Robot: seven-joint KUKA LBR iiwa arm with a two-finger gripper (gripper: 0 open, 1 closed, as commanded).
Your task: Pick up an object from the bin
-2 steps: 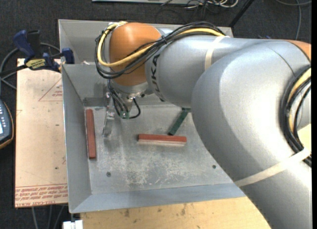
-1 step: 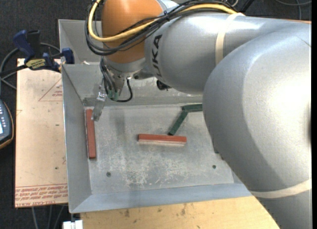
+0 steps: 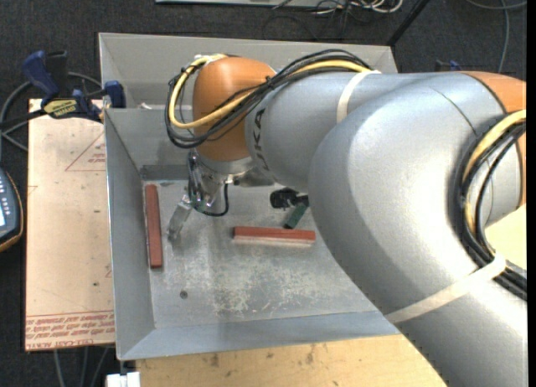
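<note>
Nearest the viewer, the arm's thick grey link (image 3: 419,193) crosses the right half of the scene and reaches leftward into the grey metal bin (image 3: 126,209). At the wrist sits a rounded orange cover (image 3: 222,105), with black and yellow cables (image 3: 177,117) looped around its left side. Below the cover the end effector (image 3: 199,201) points down and hangs low over the bin floor, in the bin's upper-left quarter. Whether it is apart or together cannot be told from this angle, and nothing is seen clamped in it. Three loose items lie on the floor. A long brown bar (image 3: 153,226) lies lengthwise along the left wall, just to the left of the end effector and apart from it (this is the item nearest to it). A flat reddish bar (image 3: 274,235) lies crosswise near the middle of the floor, to the right of and lower than the end effector, also clear of it. A small black-and-green item (image 3: 291,205) rests just above the reddish bar's right end, partly hidden under the arm. A slim grey piece (image 3: 177,224) slants down to the left of the end effector; whether it belongs to the robot or lies loose cannot be told.
</note>
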